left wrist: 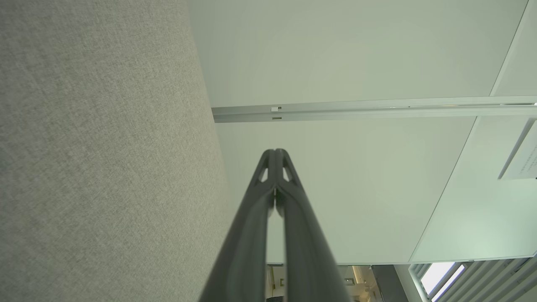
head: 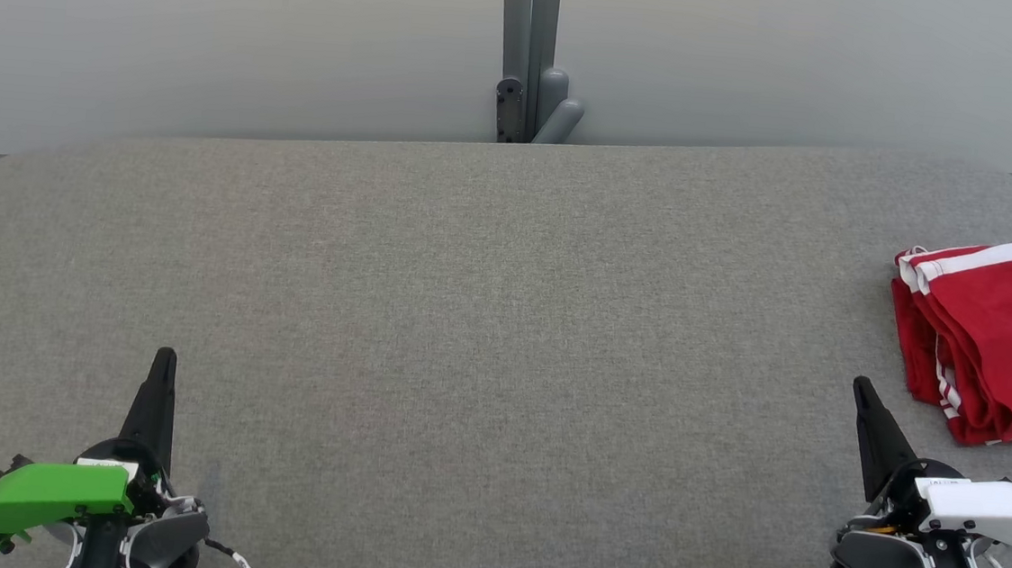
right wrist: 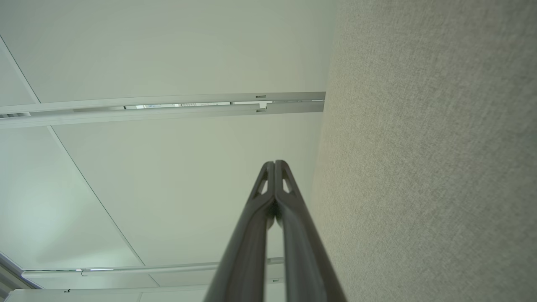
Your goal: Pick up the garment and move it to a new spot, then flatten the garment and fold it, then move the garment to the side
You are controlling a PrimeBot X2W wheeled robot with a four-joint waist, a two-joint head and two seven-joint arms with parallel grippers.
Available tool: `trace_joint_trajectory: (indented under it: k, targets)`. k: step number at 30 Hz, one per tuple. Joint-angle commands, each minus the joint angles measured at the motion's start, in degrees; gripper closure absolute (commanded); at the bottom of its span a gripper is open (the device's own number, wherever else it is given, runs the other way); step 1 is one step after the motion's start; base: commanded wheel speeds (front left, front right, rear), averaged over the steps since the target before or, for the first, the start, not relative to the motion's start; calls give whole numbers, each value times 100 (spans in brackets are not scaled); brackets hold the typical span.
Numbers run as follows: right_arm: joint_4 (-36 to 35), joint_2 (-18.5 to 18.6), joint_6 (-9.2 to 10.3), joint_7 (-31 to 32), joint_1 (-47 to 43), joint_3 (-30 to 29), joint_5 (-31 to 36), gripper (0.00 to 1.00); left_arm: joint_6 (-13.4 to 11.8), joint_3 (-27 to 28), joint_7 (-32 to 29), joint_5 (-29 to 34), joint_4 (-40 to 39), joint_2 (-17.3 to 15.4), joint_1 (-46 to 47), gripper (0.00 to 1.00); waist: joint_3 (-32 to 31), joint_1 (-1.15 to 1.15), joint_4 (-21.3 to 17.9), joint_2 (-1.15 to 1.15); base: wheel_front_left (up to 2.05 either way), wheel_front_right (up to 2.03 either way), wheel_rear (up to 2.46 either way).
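Your garment [head: 990,336], red with white stripes along its edges, lies folded into a compact layered bundle at the far right of the grey fabric table [head: 467,317]. Its right part is cut off by the edge of the head view. Your right gripper [head: 861,384] sits at the lower right of that view, its two dark fingers pressed together into a single point and holding nothing. The garment lies ahead of that tip and off to its right, near but not touching, with a strip of bare table between them. Your left gripper [head: 164,355] rests at the lower left, fingers likewise closed tight and empty. It is well apart from the garment, with almost the whole width of the table between the two. In each wrist view you see the pair of fingers meeting at the tips with nothing pinched between them, the table's weave running along one side and a pale wall [left wrist: 356,54] crossed by a metal rail [left wrist: 377,110] beyond. Behind the table's far edge, near its middle, a grey post [head: 527,51] stands against the wall.
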State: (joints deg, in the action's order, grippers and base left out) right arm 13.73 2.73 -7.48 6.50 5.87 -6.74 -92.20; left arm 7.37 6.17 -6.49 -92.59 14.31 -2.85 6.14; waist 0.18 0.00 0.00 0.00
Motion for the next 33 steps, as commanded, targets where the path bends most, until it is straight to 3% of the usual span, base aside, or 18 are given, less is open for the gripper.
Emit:
trace_joint_trajectory:
  k: [1,33]
  targets:
    - [11,28,-2,18,26,2,-42,100,24,31,-30,26,-17,-19,65,100,0,0,0,0,0,0,0]
    - [11,28,-2,17,26,3,-42,100,24,34,-33,32,-17,-15,66,100,0,0,0,0,0,0,0]
